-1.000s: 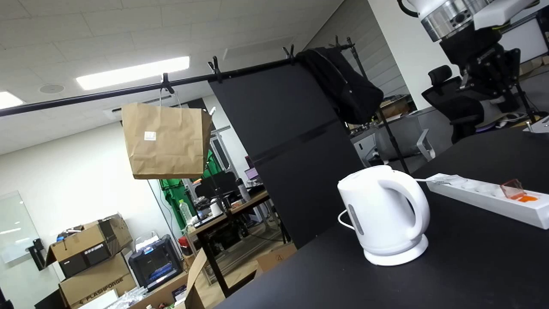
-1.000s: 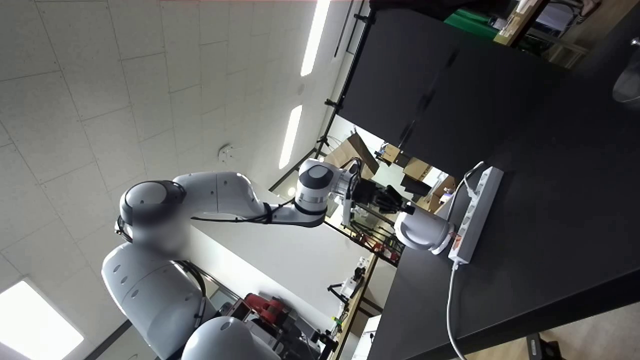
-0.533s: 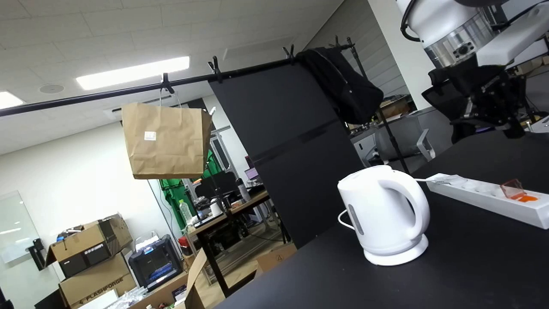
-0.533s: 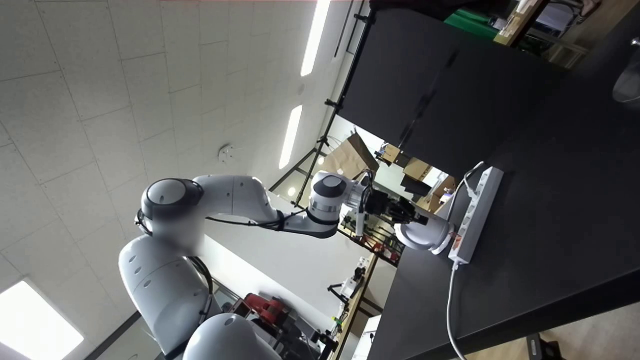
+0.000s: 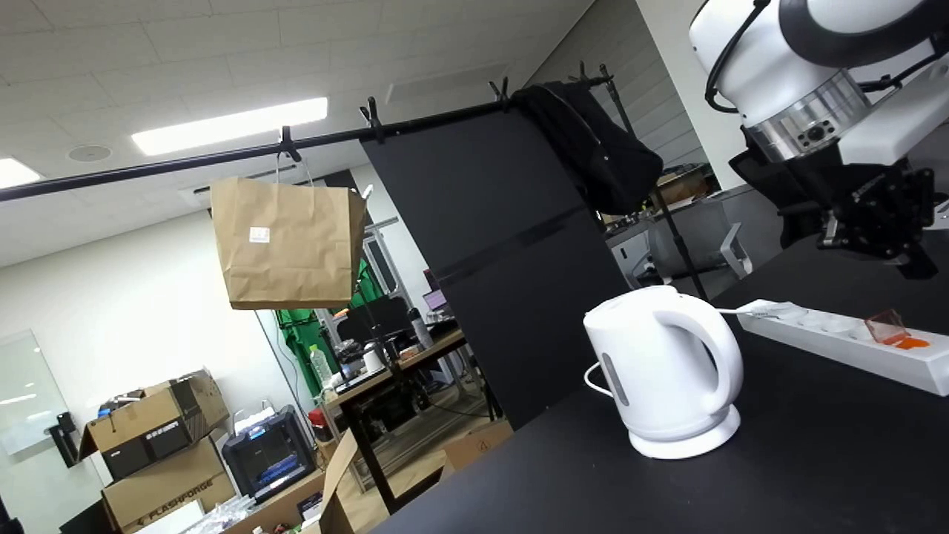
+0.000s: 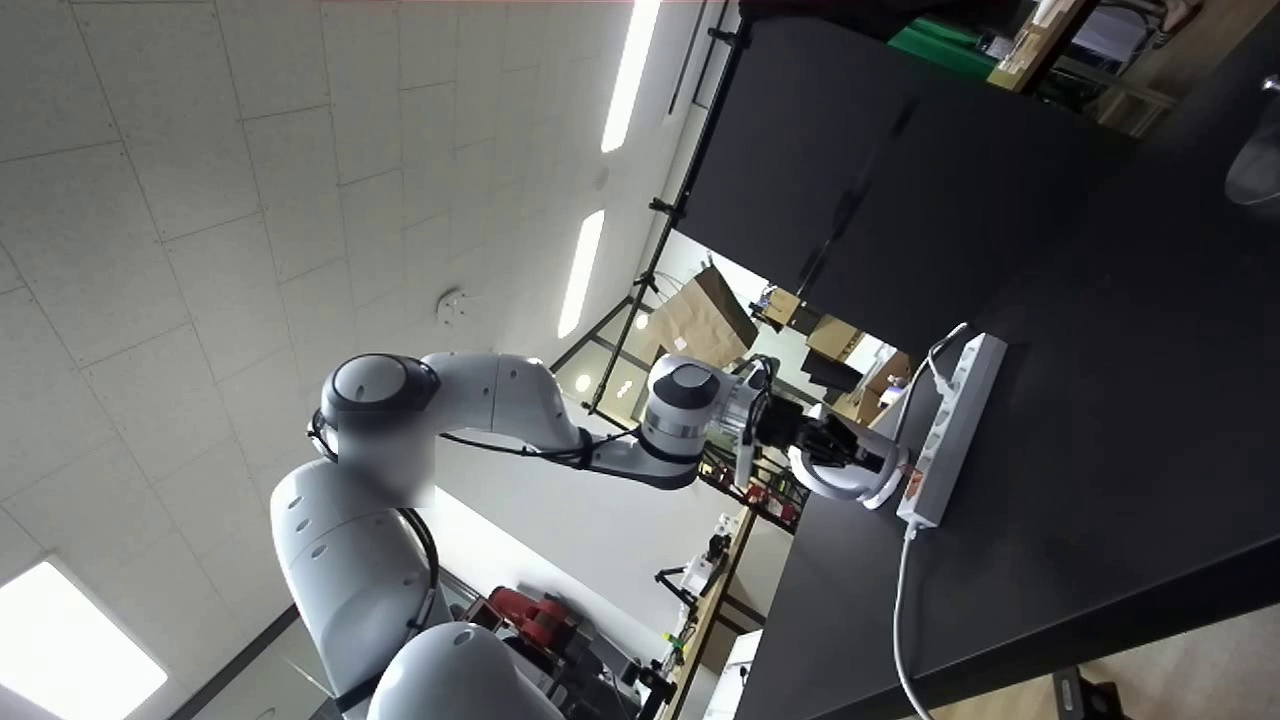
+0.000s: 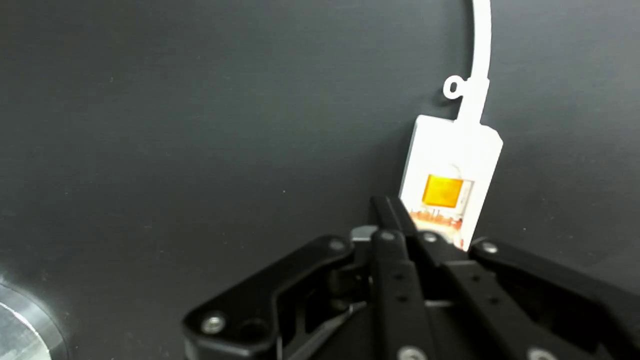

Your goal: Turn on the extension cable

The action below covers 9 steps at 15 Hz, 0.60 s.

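Observation:
The extension cable is a long white power strip (image 5: 838, 343) on the black table, also seen in the other views (image 6: 955, 435) (image 7: 445, 145). Its orange switch (image 7: 442, 191) shows in the wrist view, with a clear reddish flap (image 5: 884, 326) standing up beside it. My gripper (image 7: 393, 210) is shut and empty, its fingertips together. It hangs above the table near the strip's switch end, apart from the strip in an exterior view (image 5: 918, 267). In the wrist view the gripper hides the rest of the strip.
A white kettle (image 5: 652, 371) stands beside the strip; in an exterior view my gripper overlaps it (image 6: 835, 482). A white plug cord (image 6: 908, 400) runs from the strip's far sockets. The strip's own cord (image 6: 903, 620) hangs over the table edge. A round metallic object (image 7: 25, 320) shows at the wrist view's lower left.
My arm and gripper have moved down toward the table and nearer the switch end of the strip. The strip, flap and kettle have not moved.

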Motion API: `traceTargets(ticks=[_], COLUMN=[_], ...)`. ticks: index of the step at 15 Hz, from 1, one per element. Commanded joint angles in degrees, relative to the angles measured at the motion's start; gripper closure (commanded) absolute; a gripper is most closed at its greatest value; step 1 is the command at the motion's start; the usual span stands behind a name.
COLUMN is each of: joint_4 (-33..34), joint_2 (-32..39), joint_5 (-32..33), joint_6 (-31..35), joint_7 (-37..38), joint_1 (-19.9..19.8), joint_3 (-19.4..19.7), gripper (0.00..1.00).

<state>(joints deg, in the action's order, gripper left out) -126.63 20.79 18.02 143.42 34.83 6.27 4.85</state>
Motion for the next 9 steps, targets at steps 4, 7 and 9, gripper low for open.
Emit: traceTargets(ticks=[4, 7, 9], joint_4=[1.7, 2.14, 2.26], joint_2=[3.84, 5.25, 6.04], joint_5=[-5.6, -7.32, -8.15], joint_6=[3.14, 4.6, 6.01], joint_7=[1.6, 1.64, 1.51], joint_1=[1.55, 2.3, 2.76], joint_3=[1.08, 1.67, 2.15], gripper=[1.0, 1.0, 1.0])
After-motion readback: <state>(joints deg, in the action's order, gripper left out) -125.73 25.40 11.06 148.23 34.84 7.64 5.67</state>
